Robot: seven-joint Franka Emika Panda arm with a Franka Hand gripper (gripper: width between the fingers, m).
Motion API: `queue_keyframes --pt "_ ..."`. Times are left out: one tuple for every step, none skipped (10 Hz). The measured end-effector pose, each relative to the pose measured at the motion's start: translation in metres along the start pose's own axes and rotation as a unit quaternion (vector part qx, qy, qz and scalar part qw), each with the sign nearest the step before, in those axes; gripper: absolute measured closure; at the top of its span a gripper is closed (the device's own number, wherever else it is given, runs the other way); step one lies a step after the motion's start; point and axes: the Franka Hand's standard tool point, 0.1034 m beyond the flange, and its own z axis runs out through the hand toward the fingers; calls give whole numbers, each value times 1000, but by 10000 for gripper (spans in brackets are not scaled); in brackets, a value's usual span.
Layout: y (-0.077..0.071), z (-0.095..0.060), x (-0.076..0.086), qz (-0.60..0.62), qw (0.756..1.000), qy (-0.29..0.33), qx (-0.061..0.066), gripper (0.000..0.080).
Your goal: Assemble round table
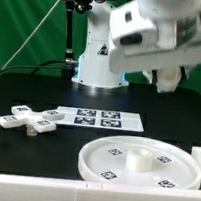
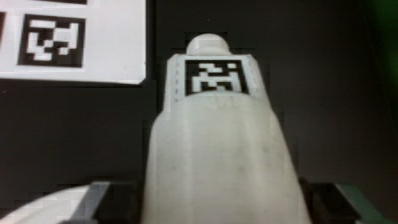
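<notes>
Leg: short thick white cylinder leg [image 2: 217, 140], carried clear of the table at the exterior view's right, above bare table beyond the disc. 1 black-and-white tag [image 2: 217, 76] sits near its rounded far end.
Claw: gripper [image 2: 214, 196] pinching the leg, with 1 dark finger [image 2: 86, 203] showing on each flank. It is blurred in the exterior view.
Disc: large rimmed round disc [image 1: 137, 163], flat on the black table [image 1: 19, 88], near edge, exterior view's right. It has a raised hub [image 1: 141, 159] at centre and several tags on its face.
Foot: cross-shaped foot [image 1: 28, 121], propped on its short stem at the exterior view's left, well apart from the disc and just beside the marker board's end.
Marker board: marker board [image 1: 95, 118], flat between the foot and the robot base [image 1: 99, 66].
Edge: white rail [image 1: 38, 193] along the table's near side.
</notes>
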Motion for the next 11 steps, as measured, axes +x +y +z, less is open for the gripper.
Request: queue_keyframes --pt "2 1 8 2 999 44 -5 390" --pt "4 2 8 2 997 73 -10 390" --pt "5 -2 11 2 993 114 -16 390" --pt "7 -3 13 2 988 154 -22 390" --pt "10 -6 16 -17 982 185 -32 390" --pt "13 -16 24 -45 971 229 -44 390" --pt "17 -26 29 -68 961 261 -55 390" --pt "20 -35 36 -77 950 295 -61 390" --pt "23 -35 39 -74 936 338 -67 390" --pt "26 -32 38 -74 925 364 -74 390" --pt "30 -33 39 -75 916 385 -80 390"
